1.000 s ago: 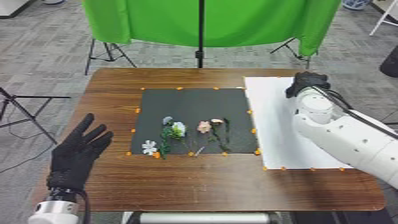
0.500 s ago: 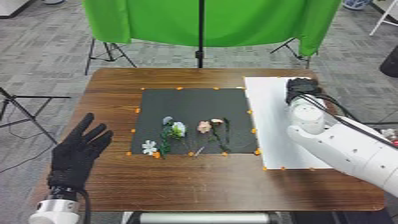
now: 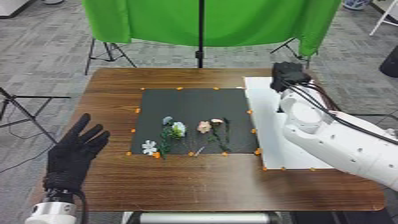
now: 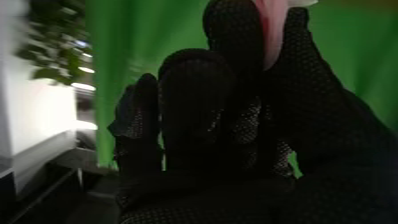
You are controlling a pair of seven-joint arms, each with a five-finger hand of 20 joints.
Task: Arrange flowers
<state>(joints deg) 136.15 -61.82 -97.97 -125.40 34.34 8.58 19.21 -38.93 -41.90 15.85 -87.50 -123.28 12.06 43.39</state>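
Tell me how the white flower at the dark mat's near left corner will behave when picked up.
The white flower is probably light and may bend under a pinch, as its petals look thin and separate. Splayed out on the dark mat, it would likely slide rather than roll.

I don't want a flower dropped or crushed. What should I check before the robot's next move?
1. Right hand has a grip: ok, finger and thumb pinch a pink petal.
2. Stem attached to that petal: cannot tell.
3. Right hand away from the flowers on the dark mat: ok, it is by the far end of the white sheet.
4. Left hand away from those flowers: ok, open, left of the mat.
5. Flowers all off the mat: not ok, several lie there.
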